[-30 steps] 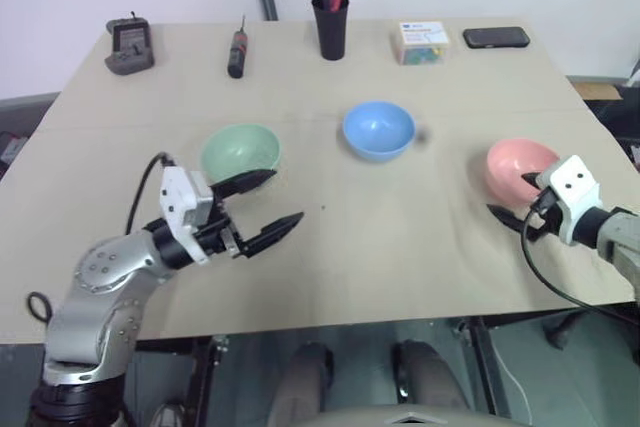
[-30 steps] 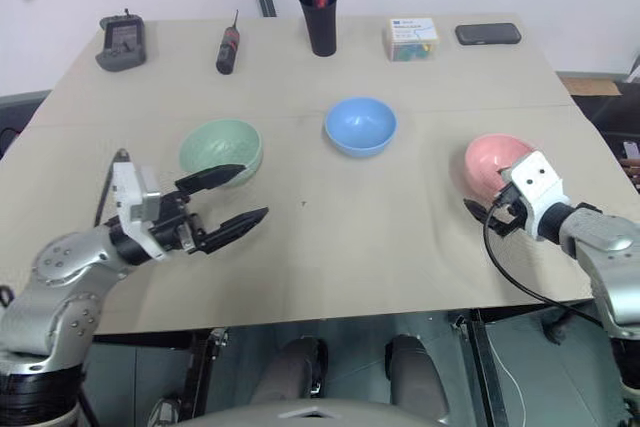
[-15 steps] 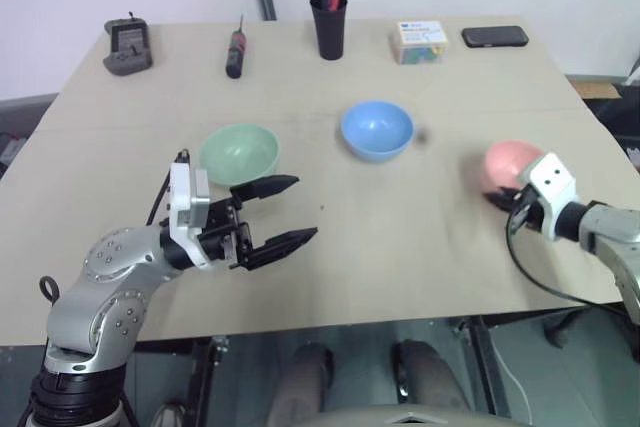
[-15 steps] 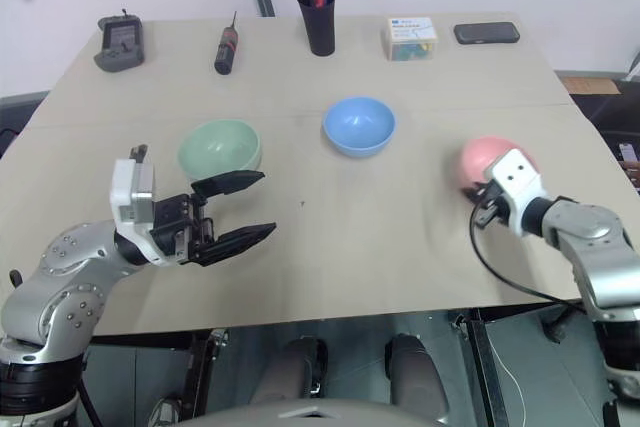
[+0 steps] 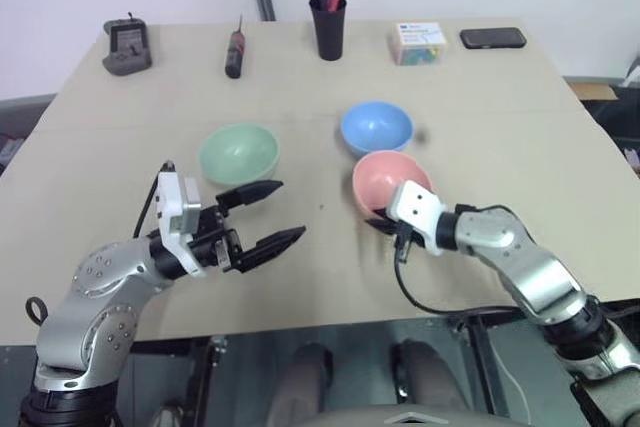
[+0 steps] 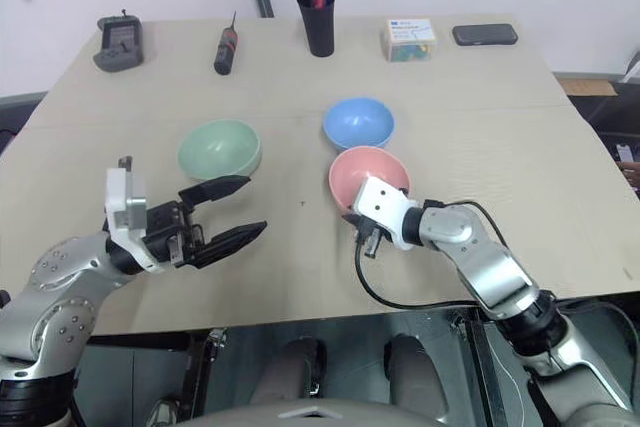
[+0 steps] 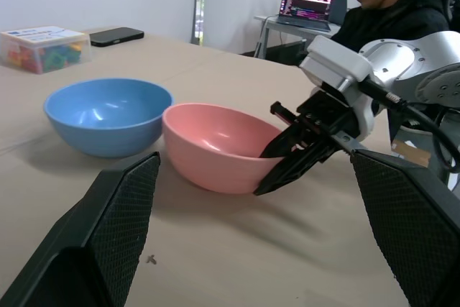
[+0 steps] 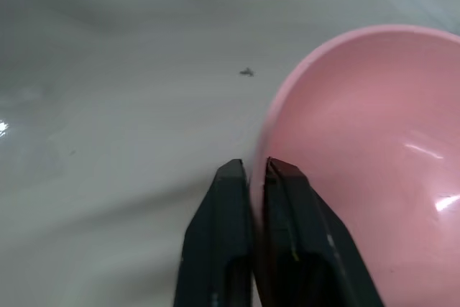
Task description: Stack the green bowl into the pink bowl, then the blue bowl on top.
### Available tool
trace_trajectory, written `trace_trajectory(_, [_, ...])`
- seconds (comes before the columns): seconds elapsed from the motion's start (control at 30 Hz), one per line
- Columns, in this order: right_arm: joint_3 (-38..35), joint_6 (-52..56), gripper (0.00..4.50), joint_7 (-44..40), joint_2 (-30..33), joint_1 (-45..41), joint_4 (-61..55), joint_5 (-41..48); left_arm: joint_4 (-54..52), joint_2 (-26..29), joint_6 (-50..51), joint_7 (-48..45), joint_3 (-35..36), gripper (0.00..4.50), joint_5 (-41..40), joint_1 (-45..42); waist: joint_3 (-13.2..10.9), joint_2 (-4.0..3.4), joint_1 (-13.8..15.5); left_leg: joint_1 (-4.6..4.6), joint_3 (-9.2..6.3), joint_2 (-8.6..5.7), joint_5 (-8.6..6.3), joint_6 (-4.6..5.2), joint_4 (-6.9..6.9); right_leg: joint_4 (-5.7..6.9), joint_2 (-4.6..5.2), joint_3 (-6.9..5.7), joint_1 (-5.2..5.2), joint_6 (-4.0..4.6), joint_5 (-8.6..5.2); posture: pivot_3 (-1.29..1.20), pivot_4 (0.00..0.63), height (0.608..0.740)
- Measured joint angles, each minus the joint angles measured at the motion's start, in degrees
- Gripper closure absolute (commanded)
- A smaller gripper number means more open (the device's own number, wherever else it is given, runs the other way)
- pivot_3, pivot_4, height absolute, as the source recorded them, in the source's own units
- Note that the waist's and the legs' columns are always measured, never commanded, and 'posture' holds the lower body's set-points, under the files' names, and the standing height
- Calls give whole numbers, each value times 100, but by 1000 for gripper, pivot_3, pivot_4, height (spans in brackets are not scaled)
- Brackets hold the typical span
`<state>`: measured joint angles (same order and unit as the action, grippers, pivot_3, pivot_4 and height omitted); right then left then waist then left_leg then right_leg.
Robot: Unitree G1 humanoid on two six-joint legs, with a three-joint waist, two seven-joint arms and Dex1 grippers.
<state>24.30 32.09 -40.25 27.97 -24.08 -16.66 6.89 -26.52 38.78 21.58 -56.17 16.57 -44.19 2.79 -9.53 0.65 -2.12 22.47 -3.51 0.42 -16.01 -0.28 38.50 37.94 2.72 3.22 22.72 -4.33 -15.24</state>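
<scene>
Head view: right claw (image 5: 385, 220) pinches the pink bowl (image 5: 388, 179) by its near rim, mid-counter, just near of the blue bowl (image 5: 376, 128); green bowl (image 5: 238, 152) lies left.
Left claw (image 5: 262, 217): spread wide, empty, just near of the green bowl, the closer arm.
Right wrist view: fingers (image 8: 228, 235) clamp the pink rim.
Far counter (image 5: 560, 157): pen cup (image 5: 329, 27), clear of the route.

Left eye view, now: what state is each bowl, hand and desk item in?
pink bowl: upright, rim pinched by right hand, beside blue bowl.
blue bowl: upright, empty, free.
green bowl: upright, empty, free.
right hand: shut on the pink bowl's rim.
left hand: open, holding nothing.
pen cup: upright, pens inside.
phone: lying flat.
</scene>
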Motion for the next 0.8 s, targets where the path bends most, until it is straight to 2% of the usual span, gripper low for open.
trace_trajectory(0.17, [-114,39,1059,-295,66,-13,-13,152,-30,-15,-3,185,137,0,18,161,-2,-3,7,4,-3,-2,-1,1,-2,-6,5,-2,1,0,0,0,150,740])
trace_trajectory(0.23, [-349,138,68,-378,169,-13,-302,305,-43,-57,-20,300,150,0,26,206,-2,-3,11,5,-6,-3,-1,1,-2,-5,6,-4,1,0,0,0,150,740])
trace_trajectory(0.4, [-863,293,68,-490,303,-78,-937,733,-149,-87,-27,457,171,0,21,304,-2,-3,5,4,-5,-2,-1,1,-2,-3,5,-5,1,0,0,0,150,740])
trace_trajectory(0.57, [-1071,106,68,-435,247,-1138,-363,614,-168,-91,-94,466,238,0,30,460,-2,-4,-25,-5,0,1,0,1,-3,3,1,-4,0,1,0,0,150,740])
trace_trajectory(0.63, [-1063,-9,68,-438,182,-1267,-244,567,-168,-90,-103,470,271,0,40,483,-2,-4,-22,-4,-2,2,0,0,-8,0,-1,-5,1,1,0,0,150,740])
trace_trajectory(0.7, [-415,-1123,68,-642,-127,-1733,573,4,-185,-78,-156,462,614,0,41,821,-3,-4,-57,-3,11,3,-1,0,-12,-4,1,5,9,3,-2,0,150,740])
trace_trajectory(0.8, [126,-2212,68,-751,-552,-2092,1559,-499,-199,-52,-168,400,1032,0,-19,1215,-4,-5,-80,5,12,3,0,0,-15,-4,3,5,19,4,-2,0,150,740])
